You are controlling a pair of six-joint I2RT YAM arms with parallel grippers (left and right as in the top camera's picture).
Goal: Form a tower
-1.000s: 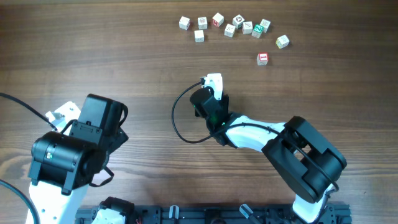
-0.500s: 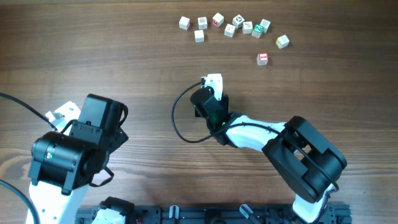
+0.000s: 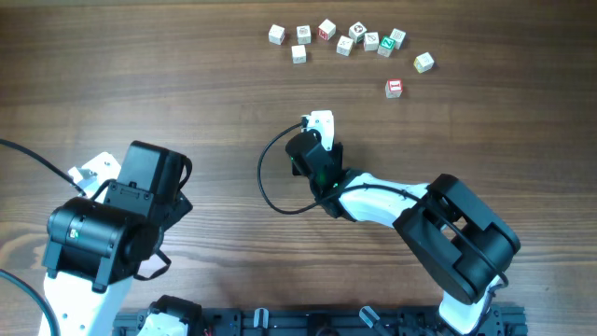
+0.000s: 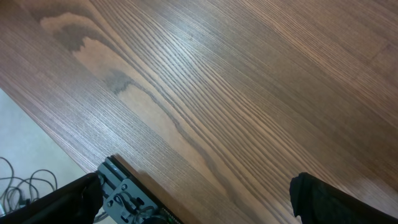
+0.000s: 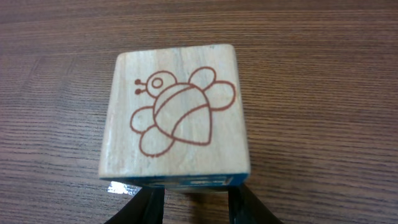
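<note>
Brown wood-grain counter [image 3: 187, 84] is carrying a scatter of small loose pale wooden cubes [image 3: 344, 45] toward one o'clock in the overhead view, with a red-printed wooden cube [image 3: 394, 88] lying apart at their five o'clock. Near the centre the right tool [image 3: 319, 123] is pointing down, covering whatever is standing under it.

In the left wrist view, the left tool [image 4: 194, 183] is hanging over the wood grain with its dark fingers [image 4: 336, 202] spread wide.

In the right wrist view, a short tower of pale wooden cubes [image 5: 174, 118] is standing on the counter, showing a brown bee outline on top and a blue-green edge beneath. The right tool is pinching it at six o'clock.
</note>
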